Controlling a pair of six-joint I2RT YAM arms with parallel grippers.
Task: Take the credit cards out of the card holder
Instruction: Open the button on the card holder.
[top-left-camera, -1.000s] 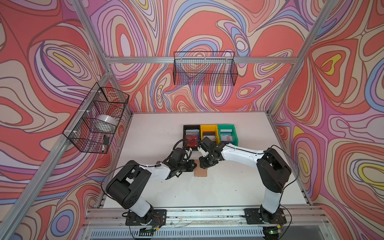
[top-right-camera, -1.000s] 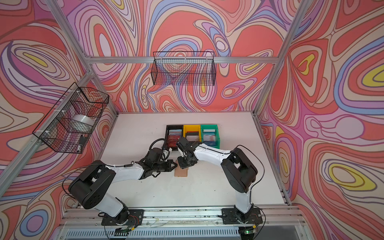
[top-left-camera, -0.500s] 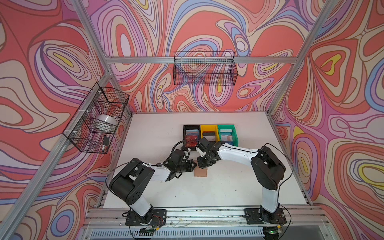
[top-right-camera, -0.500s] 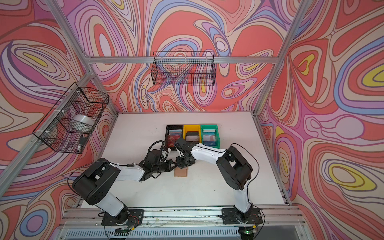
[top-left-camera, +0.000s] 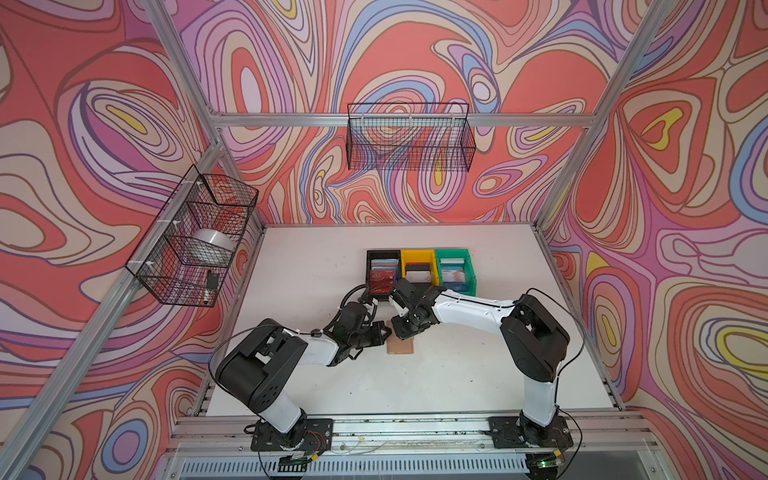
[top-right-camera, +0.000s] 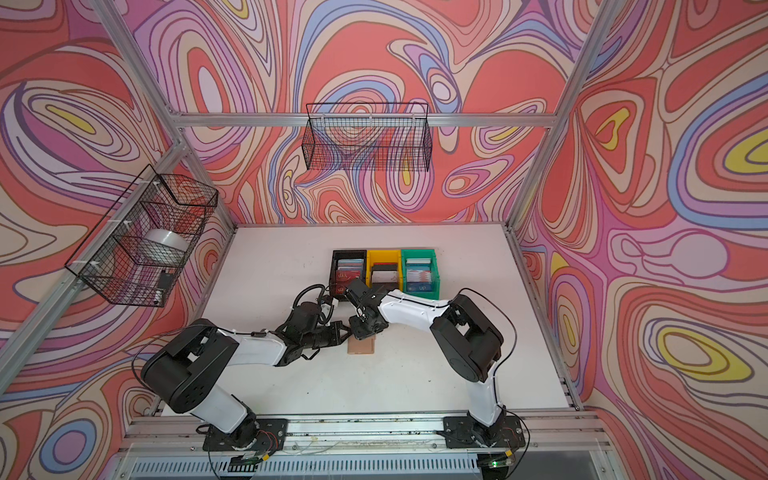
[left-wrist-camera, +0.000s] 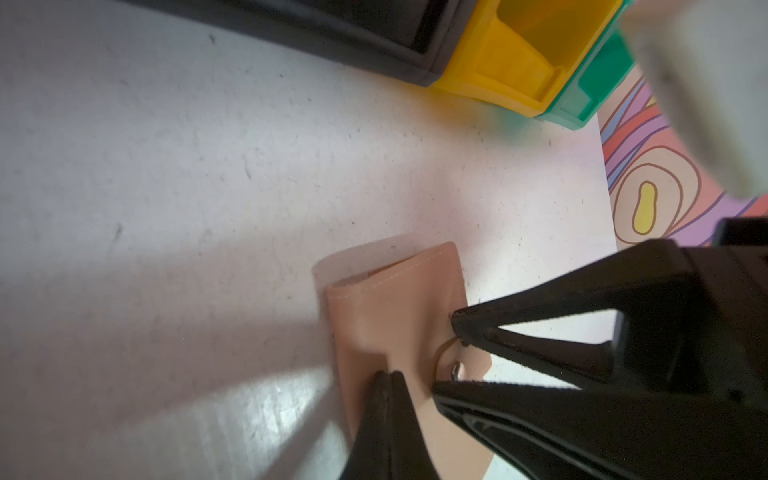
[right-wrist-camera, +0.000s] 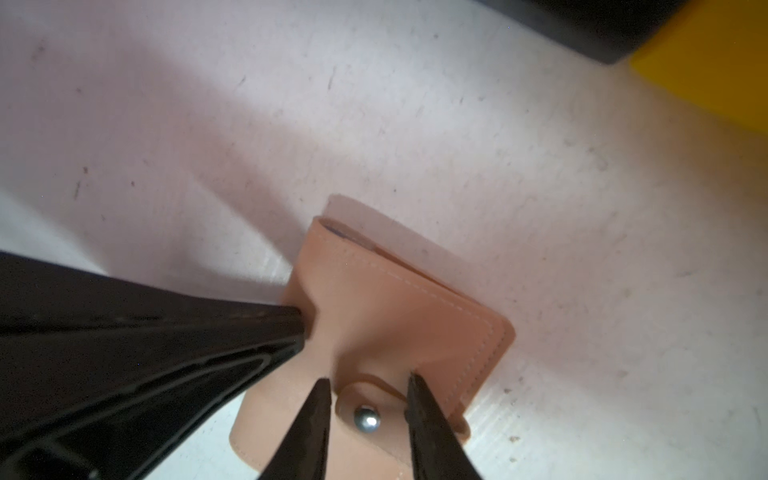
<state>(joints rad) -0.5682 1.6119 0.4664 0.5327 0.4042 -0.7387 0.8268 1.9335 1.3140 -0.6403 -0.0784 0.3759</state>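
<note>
Left wrist view: the left gripper (left-wrist-camera: 386, 376), jaws together, presses on the closed card holder (left-wrist-camera: 395, 299), lying on the tabletop (left-wrist-camera: 187, 166) at 6 o'clock from the black bin (top-left-camera: 384, 252). The right gripper (right-wrist-camera: 370, 379), jaws apart, straddles the snap tab (right-wrist-camera: 368, 415). The step is probably unsnapping: next, pinch the tab and lift it; the credit cards are hidden inside.

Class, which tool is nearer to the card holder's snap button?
Right. The right tool straddles the snap button, a finger on each side; the left tool, shut, presses on the card holder cover beside the tab.
</note>
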